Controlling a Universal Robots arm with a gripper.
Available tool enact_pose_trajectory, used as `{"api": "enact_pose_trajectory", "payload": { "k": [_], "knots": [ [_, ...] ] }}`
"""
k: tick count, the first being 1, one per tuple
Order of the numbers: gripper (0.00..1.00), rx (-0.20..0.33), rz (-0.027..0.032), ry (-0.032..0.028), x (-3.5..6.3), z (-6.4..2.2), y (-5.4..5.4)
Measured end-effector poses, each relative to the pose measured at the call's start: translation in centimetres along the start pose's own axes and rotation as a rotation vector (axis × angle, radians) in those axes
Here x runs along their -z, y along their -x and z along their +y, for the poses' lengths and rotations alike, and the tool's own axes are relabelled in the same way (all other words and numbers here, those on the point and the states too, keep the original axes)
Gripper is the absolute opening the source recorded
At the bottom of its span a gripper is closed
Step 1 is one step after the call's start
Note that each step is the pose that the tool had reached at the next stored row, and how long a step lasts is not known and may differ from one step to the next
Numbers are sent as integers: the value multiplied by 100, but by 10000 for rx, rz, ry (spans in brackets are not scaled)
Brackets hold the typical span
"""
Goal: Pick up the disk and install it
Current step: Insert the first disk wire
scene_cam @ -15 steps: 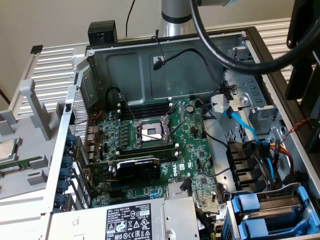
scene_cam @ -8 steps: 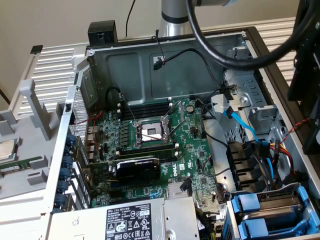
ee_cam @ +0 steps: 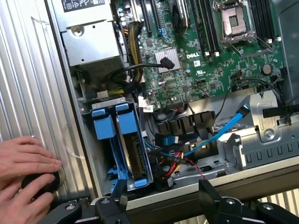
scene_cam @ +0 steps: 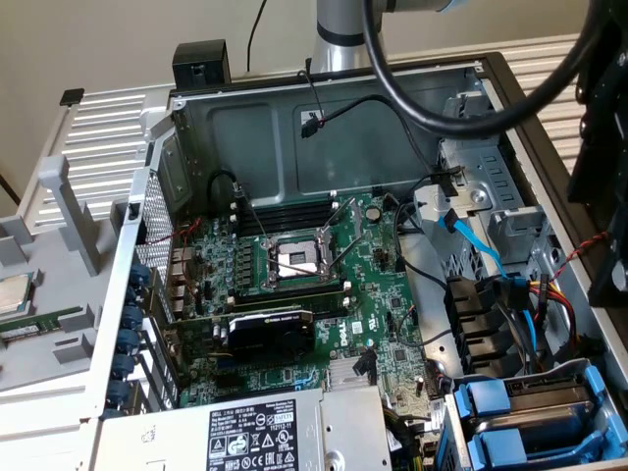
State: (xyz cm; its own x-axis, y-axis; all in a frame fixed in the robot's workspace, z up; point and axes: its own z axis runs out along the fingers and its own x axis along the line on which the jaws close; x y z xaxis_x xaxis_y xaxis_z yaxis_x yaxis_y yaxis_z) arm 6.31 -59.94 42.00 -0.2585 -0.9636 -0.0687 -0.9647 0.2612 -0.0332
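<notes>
Tool (ee_cam: 163, 203) is wide open and holding nothing. On the wrist view I see its black fingers (ee_cam: 119, 196) hanging just above the case's near wall (ee_cam: 219, 179), aimed down into the open PC with the drive cage (ee_cam: 110, 154) right under them. The disk (ee_cam: 135, 156) sits on edge in that cage in its blue carrier frame, beside the grey power-supply box (ee_cam: 91, 39) and clear of the tool. In the exterior view the arm (scene_cam: 341, 29) stands upright behind the case with a thick black cable (scene_cam: 442, 108) arcing over it. A person's hands (ee_cam: 28, 170) rest on a black round object (ee_cam: 39, 183) on the ribbed desk (ee_cam: 23, 70) outside the case.
</notes>
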Motion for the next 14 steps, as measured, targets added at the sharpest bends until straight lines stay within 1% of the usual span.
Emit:
{"api": "enact_pose_trajectory", "payload": {
  "k": [4,7,9,14],
  "knots": [
    [71,-346,-38,-10,-39,-10,0],
    [71,-523,-103,-3,-64,-15,0],
    [71,-688,-109,-12,-82,-18,1],
    [71,-1110,-98,-43,-157,-20,-1]
  ]
}}
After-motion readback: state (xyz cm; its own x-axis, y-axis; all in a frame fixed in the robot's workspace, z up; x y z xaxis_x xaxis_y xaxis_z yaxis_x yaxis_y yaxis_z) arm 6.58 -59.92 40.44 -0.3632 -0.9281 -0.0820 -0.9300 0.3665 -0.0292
